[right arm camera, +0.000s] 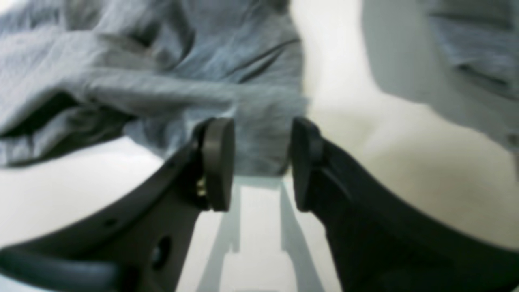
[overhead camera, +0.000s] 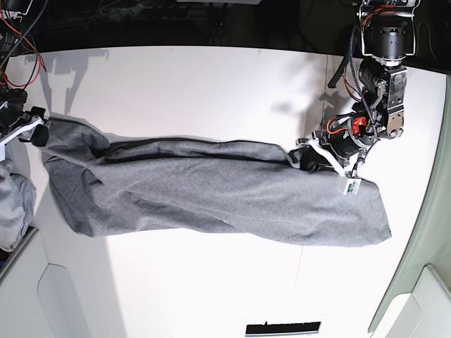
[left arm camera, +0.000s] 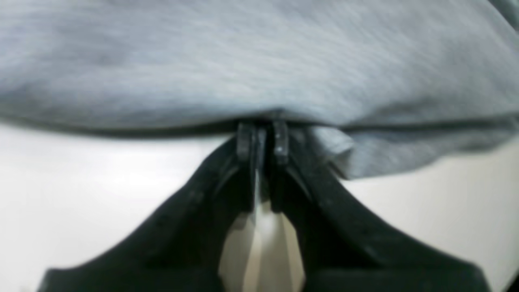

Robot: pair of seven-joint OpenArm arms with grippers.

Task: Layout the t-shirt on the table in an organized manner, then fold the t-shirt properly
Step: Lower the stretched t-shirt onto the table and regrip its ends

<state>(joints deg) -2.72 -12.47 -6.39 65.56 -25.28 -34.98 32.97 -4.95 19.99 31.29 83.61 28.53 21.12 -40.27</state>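
Left gripper [left arm camera: 262, 140] has its jaws pinched nearly together; right gripper [right arm camera: 261, 162] holds its jaws apart.

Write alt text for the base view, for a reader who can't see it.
A grey t-shirt lies stretched lengthwise across a white table, seen from above. The left gripper sits at its upper edge near one end; the right gripper is at the opposite end, by the frame edge.
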